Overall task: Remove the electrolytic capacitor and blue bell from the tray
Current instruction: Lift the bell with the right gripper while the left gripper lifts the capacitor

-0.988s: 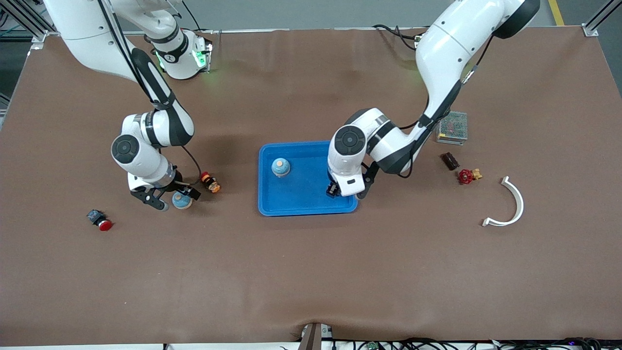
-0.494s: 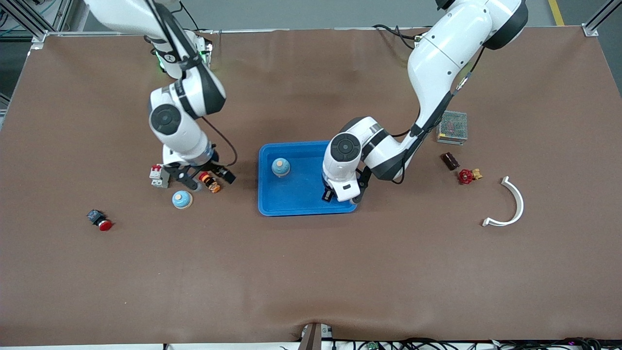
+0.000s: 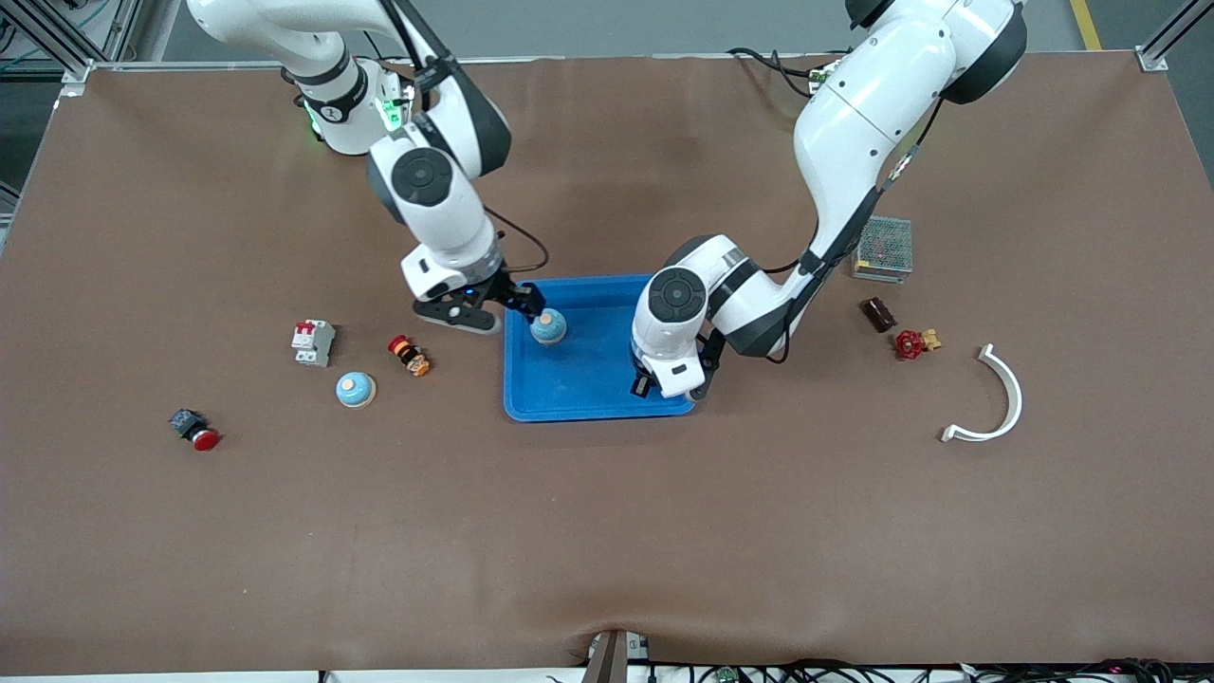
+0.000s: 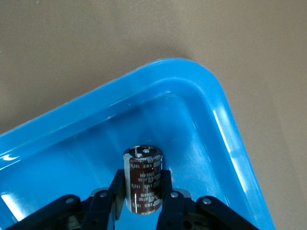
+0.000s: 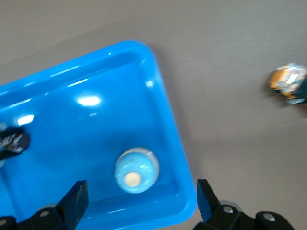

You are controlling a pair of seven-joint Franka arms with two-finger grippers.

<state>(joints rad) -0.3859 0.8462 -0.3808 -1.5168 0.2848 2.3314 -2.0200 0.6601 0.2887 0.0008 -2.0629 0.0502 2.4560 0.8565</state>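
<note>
From the front view I can only see the left gripper point(image 3: 646, 383) low over the blue tray point(image 3: 579, 398), at the corner nearest the front camera on the left arm's side; its wrist body hides what it carries. My left wrist view fills that in: the fingers point(image 4: 165, 189) are clamped on a dark brown capacitor point(image 4: 143, 178), lying on its side, with the tray floor just beneath it and the rounded tray corner point(image 4: 201, 76) close by. I cannot tell whether the capacitor touches the floor.

The right gripper point(image 3: 493, 305) hangs over the tray's edge toward the right arm's end, fingers spread wide with nothing between them. In the right wrist view one bell point(image 5: 136, 170) sits in the tray between the two open fingertips point(image 5: 76, 200), near the tray wall point(image 5: 168, 124).

A second bell point(image 3: 356, 389) rests on the table mat toward the right arm's end, beside an orange-and-black part point(image 3: 410, 355) and a white breaker point(image 3: 312, 341), with a red push button point(image 3: 195, 431) farther out. The tray's middle is bare between the bell and the capacitor.
</note>
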